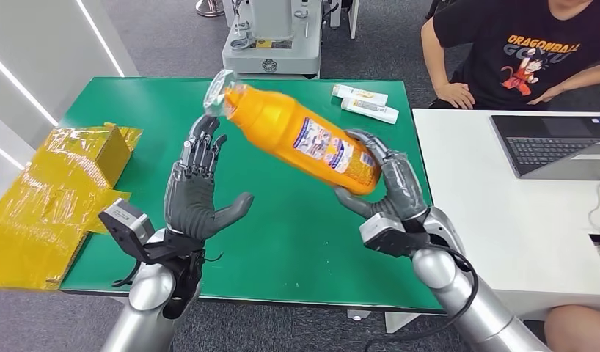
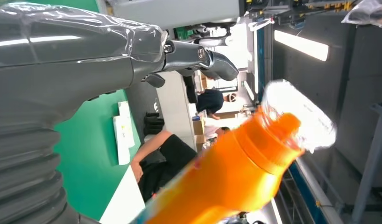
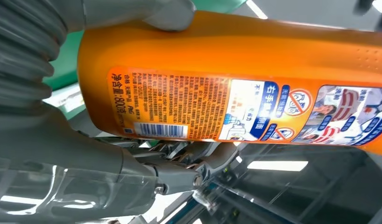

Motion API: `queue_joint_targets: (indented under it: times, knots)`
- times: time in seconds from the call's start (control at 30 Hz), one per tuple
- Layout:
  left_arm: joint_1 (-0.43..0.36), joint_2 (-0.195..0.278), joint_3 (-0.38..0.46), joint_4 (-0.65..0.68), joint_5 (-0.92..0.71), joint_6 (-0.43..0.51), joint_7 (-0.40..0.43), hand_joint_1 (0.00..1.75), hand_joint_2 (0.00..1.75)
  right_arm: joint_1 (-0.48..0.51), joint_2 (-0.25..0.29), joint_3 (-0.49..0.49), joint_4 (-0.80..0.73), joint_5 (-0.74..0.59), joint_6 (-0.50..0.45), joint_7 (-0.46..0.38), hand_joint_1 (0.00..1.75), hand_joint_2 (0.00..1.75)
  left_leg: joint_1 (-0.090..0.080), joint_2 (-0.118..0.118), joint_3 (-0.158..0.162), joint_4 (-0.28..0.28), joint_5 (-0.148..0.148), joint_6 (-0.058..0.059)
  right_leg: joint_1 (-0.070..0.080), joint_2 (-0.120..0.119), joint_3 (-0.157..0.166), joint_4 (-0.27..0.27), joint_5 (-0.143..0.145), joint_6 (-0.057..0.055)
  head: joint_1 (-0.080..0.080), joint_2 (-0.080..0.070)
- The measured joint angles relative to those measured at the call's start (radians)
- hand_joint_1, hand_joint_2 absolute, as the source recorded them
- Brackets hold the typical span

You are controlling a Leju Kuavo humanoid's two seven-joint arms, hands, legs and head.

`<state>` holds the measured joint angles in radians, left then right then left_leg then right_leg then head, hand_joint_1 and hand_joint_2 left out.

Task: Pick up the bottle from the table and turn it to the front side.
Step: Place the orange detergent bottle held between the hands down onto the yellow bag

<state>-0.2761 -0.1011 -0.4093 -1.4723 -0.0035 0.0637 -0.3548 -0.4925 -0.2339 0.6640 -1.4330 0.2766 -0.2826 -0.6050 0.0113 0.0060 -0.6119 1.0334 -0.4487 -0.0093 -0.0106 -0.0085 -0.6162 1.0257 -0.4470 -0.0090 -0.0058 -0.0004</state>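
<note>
Orange plastic bottle with clear cap and printed label (image 1: 304, 138) held in air above green table (image 1: 297, 242), tilted, cap toward far left. Right hand (image 1: 389, 187) grasps bottle's base end, fingers wrapped round it. Left hand (image 1: 198, 187) released, fingers spread, pointing up, just beside bottle's neck, not touching.

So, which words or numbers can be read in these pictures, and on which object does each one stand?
"DRAGONBALL": on the person's black T-shirt; a second line under it is partly readable, "GO".
"800": beside the barcode on the label of the orange bottle, which the right hand holds.
The rest of the bottle label is dense Chinese print, mostly too small to read, save larger words such as "净含量" beside the "800".
Print on the two white tubes is too small to read.
</note>
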Motion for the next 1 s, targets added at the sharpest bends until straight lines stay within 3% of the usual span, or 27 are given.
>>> queue_joint_targets:
  times: [0.37,1.0]
  knots:
    - [-0.017,-0.020,-0.008,0.034,0.019,-0.040,0.033,0.00,1.75,-0.006,0.083,0.044,0.020,0.025,0.053,0.016,1.75,1.75,0.000,0.000,0.000,0.000,0.000,0.000,0.000,0.000,0.000,0.000,0.000,0.000,0.000,0.000]
    - [-0.046,-0.043,-0.010,0.103,0.045,-0.064,0.041,0.00,1.75,-0.009,0.120,0.064,0.135,0.028,0.111,0.005,1.75,1.75,0.000,0.000,0.000,0.000,0.000,0.000,0.000,0.000,-0.001,0.000,0.000,0.000,0.000,0.000]
